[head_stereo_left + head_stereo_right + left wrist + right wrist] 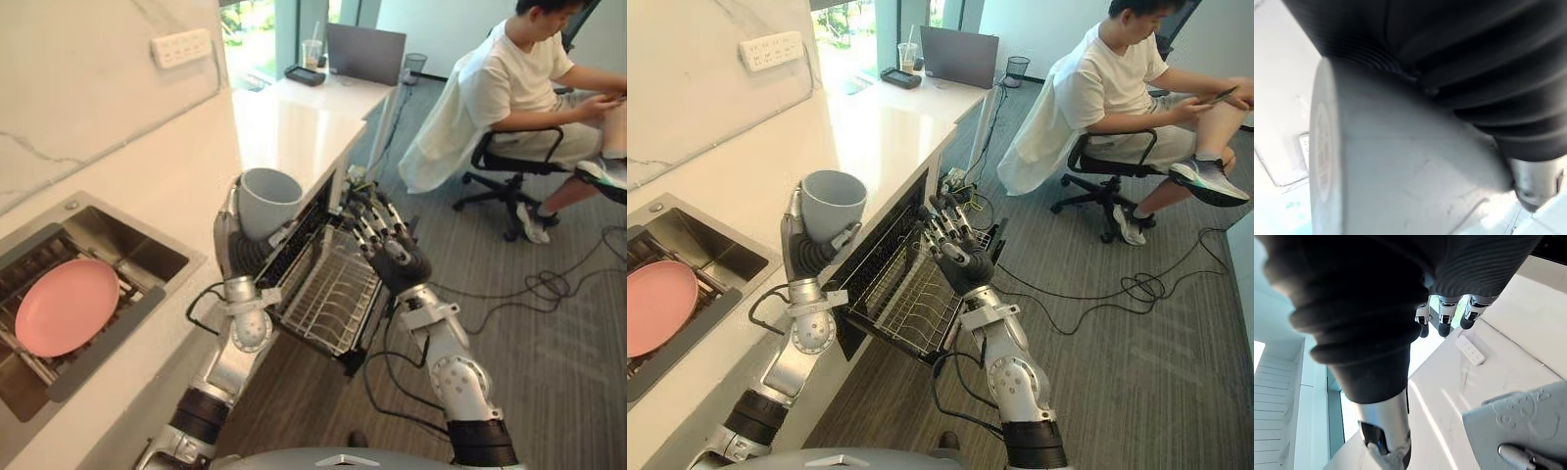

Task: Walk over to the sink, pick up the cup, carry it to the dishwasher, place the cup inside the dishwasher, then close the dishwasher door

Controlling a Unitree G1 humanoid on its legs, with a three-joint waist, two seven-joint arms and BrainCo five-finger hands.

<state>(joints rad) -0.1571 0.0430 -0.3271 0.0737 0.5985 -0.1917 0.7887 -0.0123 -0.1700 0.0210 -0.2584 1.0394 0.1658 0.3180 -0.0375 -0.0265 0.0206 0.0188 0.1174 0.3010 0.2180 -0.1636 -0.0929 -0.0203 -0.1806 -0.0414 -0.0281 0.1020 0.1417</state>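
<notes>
Centre of frame: grey cup (269,201), upright with its mouth up, clamped low on its wall by the curled fingers (846,236) of the left hand (243,257), just left of the dishwasher rack (328,294). Right hand (387,247): fingers apart, over the rack.

Looks matt all over the grey cup (833,206), with faint embossed marks on its wall and base. Shows dark ribbed, rubbery cover and satin silver fingers on the left robot hand (803,251), likewise on the right robot hand (956,251). Gleams glossy white and stone-like along the desk (857,127), veined like polished marble up the wall (78,98). Reads as brushed metal in the sink (122,240), smooth pink with soft sheen on the plate (67,305), thin pale wire in the dishwasher rack (333,294), rough grey carpet on the floor (1117,382).
</notes>
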